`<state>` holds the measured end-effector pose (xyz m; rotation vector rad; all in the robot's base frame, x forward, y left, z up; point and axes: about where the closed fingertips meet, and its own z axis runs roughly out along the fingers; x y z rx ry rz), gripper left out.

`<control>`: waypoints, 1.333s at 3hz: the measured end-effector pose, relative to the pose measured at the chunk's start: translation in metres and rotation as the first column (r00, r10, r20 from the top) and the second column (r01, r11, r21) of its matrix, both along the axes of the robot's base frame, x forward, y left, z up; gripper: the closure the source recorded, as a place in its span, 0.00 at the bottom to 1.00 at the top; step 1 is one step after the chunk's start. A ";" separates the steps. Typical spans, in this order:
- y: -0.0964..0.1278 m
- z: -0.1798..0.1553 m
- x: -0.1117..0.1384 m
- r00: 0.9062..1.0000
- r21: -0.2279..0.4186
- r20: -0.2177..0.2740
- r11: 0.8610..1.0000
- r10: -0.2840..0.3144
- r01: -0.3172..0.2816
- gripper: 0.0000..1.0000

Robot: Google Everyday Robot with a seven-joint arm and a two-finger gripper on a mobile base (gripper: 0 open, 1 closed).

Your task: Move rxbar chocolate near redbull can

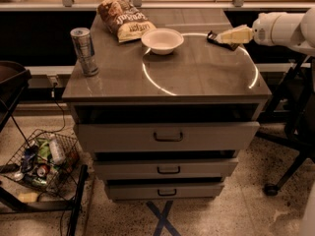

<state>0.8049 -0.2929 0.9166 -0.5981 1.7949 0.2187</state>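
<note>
The rxbar chocolate (213, 37) is a small black bar at the back right of the cabinet top, right at the tip of my gripper (222, 36). The gripper's cream end reaches in from the right on a white arm (283, 28) and hangs low over the bar. It does not hold the bar. The redbull can (84, 51) stands upright near the left edge of the top, far from the bar.
A white bowl (162, 40) and a crinkled brown chip bag (124, 19) sit at the back middle of the grey cabinet top (197, 77). Three drawers are below. A wire basket of litter (42, 161) stands on the floor at left. A chair base (290, 156) is at right.
</note>
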 end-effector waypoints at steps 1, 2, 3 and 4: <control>-0.009 -0.016 0.026 1.000 -0.002 -0.001 1.000 0.012 -0.012 0.00; -0.018 -0.026 0.046 1.000 -0.002 -0.002 1.000 0.018 -0.018 0.00; -0.019 -0.041 0.052 0.999 0.015 -0.035 0.999 0.035 -0.034 0.00; -0.021 -0.056 0.046 0.994 0.024 -0.091 0.998 0.055 -0.053 0.00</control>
